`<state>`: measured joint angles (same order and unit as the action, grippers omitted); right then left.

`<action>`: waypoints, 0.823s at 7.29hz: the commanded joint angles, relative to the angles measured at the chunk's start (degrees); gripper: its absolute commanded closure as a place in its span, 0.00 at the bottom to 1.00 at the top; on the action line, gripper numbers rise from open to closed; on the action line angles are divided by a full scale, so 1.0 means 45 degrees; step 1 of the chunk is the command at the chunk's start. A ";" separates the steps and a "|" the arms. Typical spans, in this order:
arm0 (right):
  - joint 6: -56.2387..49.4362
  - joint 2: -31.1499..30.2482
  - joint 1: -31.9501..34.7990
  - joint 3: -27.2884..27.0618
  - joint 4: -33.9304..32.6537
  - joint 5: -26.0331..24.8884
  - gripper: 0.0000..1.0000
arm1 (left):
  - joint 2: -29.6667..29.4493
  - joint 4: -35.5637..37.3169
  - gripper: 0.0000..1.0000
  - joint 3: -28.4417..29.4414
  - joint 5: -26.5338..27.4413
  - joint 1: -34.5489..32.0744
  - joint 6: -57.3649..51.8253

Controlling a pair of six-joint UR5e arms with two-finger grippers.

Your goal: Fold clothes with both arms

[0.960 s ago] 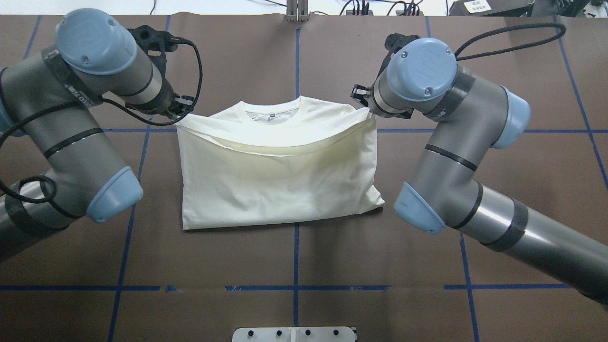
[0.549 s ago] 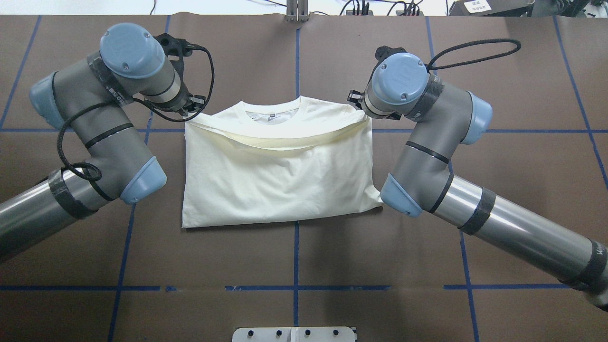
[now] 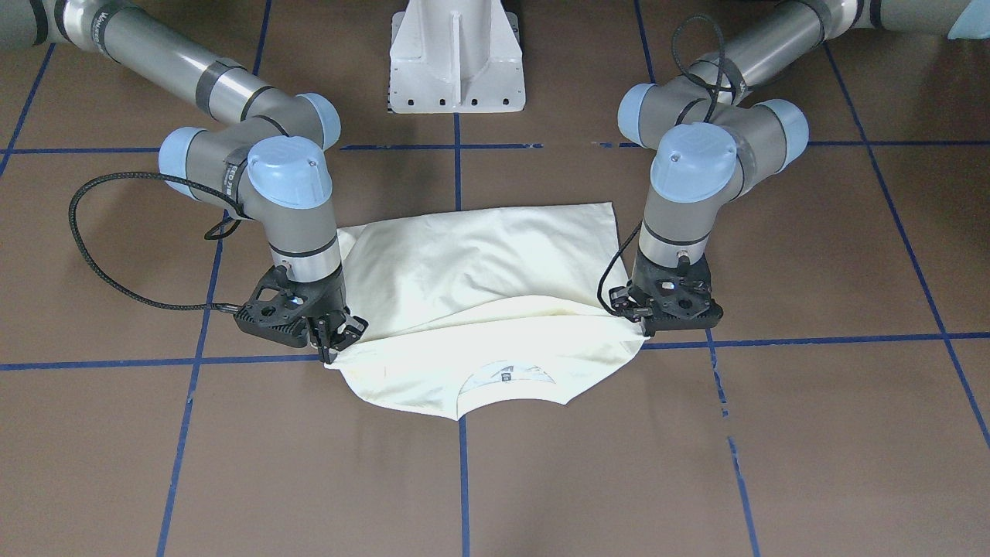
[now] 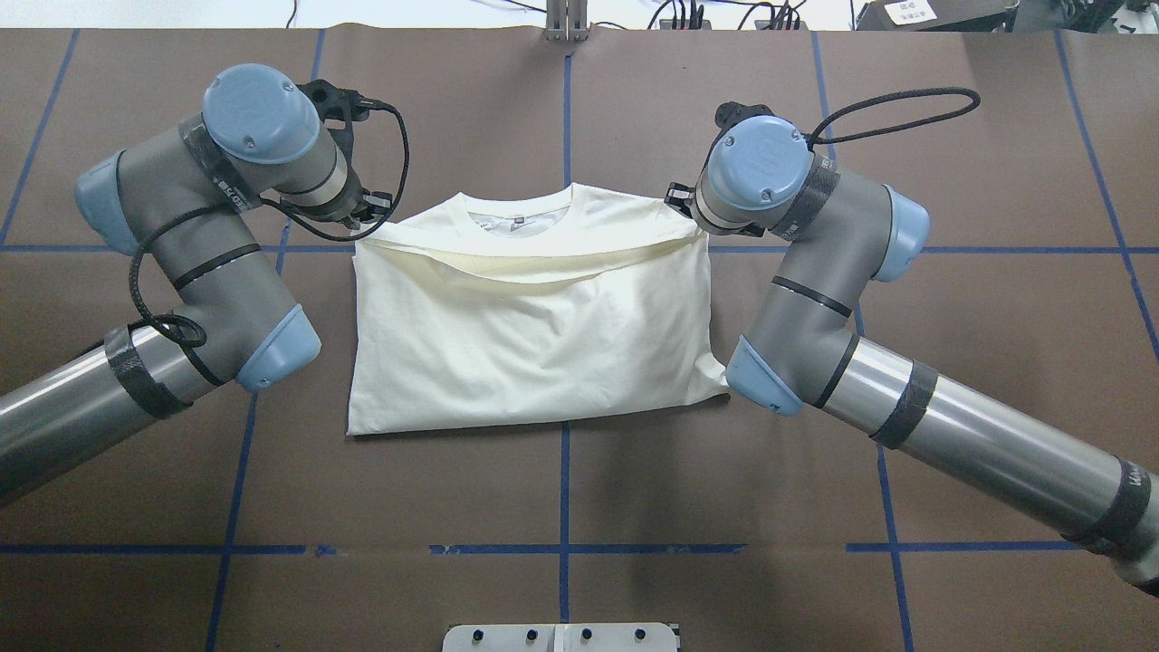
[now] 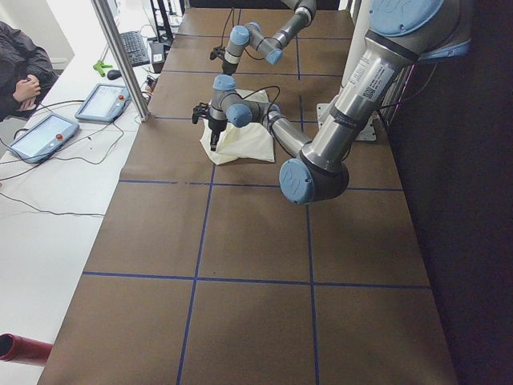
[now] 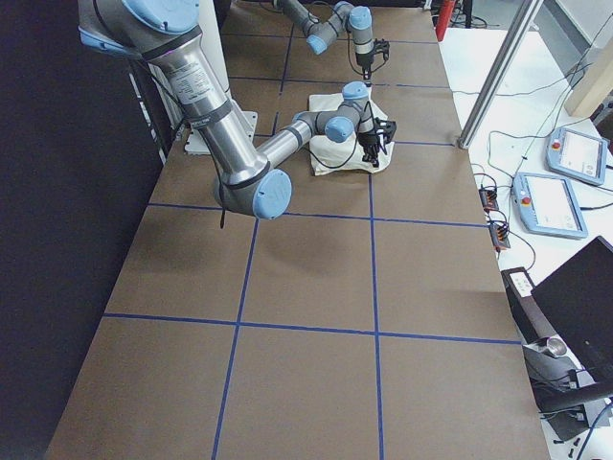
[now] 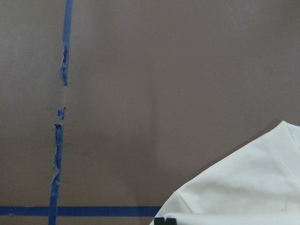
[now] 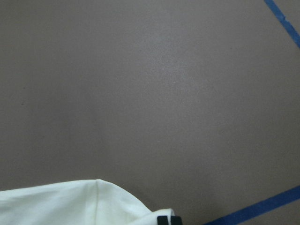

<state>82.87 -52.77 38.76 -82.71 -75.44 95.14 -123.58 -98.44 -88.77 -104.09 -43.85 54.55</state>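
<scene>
The cream-white shirt (image 4: 534,335) lies on the brown table, front side up, its lower half folded up toward the collar (image 4: 521,217). My left gripper (image 4: 367,213) is shut on the folded layer's corner at the overhead view's left, just above the shoulder. At the other shoulder my right gripper (image 4: 684,204) is shut on the opposite corner. The held edge sags between them. In the front-facing view, the left gripper (image 3: 646,329) is on the right and the right gripper (image 3: 336,348) on the left, with the shirt (image 3: 479,263) between. Each wrist view shows shirt fabric (image 7: 253,187) (image 8: 70,201) at the fingertips. The neck label is visible.
Blue tape lines (image 4: 563,471) cross the brown table. The white pedestal base (image 3: 456,62) stands on the robot's side. A seated person (image 5: 20,72), tablets (image 5: 48,132) and a metal post (image 5: 120,56) are at a side bench beyond the table's far edge.
Both arms have dropped lower. The held edge has come down closer to the collar and shoulders, and the folded layer has settled flatter on the shirt.
</scene>
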 commanded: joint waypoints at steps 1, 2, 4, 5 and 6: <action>-0.1416 -0.0069 0.0231 -0.0599 -0.0032 0.0049 0.00 | 0.0950 0.0000 0.00 -0.1649 -0.0110 -0.0021 -0.1235; -0.2564 -0.0321 0.0639 -0.0952 0.0026 0.0649 0.00 | 0.1789 -0.0213 0.00 -0.2840 -0.0130 0.0114 -0.1010; -0.3357 -0.0518 0.0995 -0.1229 0.0026 0.1182 0.00 | 0.3586 -0.0525 0.00 -0.4914 -0.0014 0.1570 0.1148; -0.3357 -0.0519 0.0995 -0.1249 0.0026 0.1182 0.00 | 0.3884 -0.1417 0.12 -0.4999 0.0064 0.2257 0.2320; -0.3357 -0.0499 0.1014 -0.1230 0.0026 0.1182 0.00 | 0.4274 -0.1967 0.20 -0.4981 0.0625 0.3057 0.2970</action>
<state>68.02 -55.02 43.14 -88.17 -75.33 100.29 -106.88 -103.86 -110.34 -103.41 -34.60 63.02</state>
